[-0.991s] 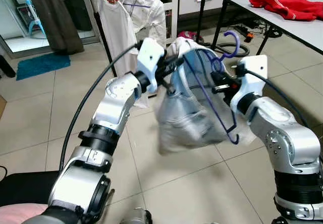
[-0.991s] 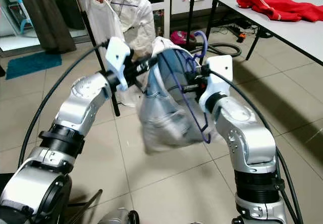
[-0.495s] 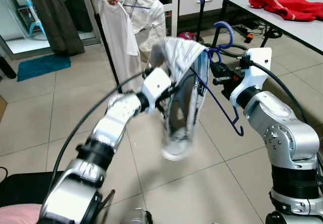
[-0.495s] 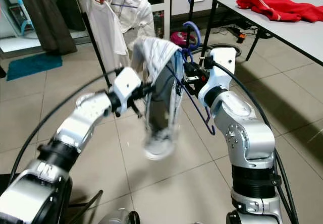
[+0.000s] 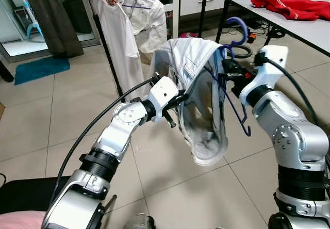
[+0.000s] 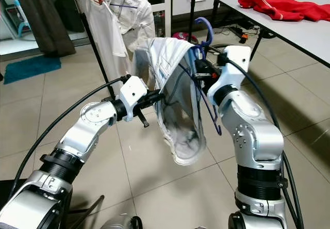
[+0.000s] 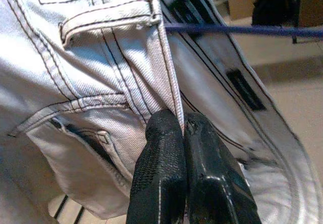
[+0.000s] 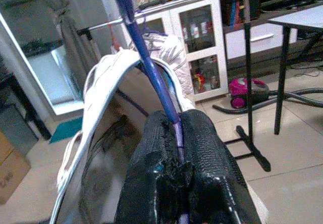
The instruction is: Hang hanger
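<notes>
- The head views take in the whole scene: both silver arms raised in front of the robot, with a purple hanger (image 5: 233, 79) and a pair of pale denim shorts (image 5: 198, 92) held up between them over the tiled floor (image 5: 41, 110).
- The right wrist view gives what the head views cannot: the right gripper (image 8: 179, 133) has its two black fingers pressed together on the hanger's purple wire, which rises from between them and passes in front of the white edge of the shorts.
- The left wrist view gives the matching close-up: the left gripper (image 7: 182, 125) has its fingers closed on a stitched seam of the shorts, just beside a pocket opening, with a stretch of the purple wire running across above.
- From the head views alone, the hanger's hook (image 6: 206, 25) stands at the top, above the right gripper, and its lower curved end (image 5: 246, 128) hangs free below the right wrist.
- The shorts are draped over the hanger; the open waistband sags in a loose loop to the lowest point between the arms.
- Behind the arms a clothes rack (image 5: 105, 38) carries a white shirt (image 5: 116, 25) and a second pale garment (image 5: 149, 17) on hangers.
- A red garment (image 5: 286, 4) lies on a white table (image 5: 309, 30) at the robot's right.
</notes>
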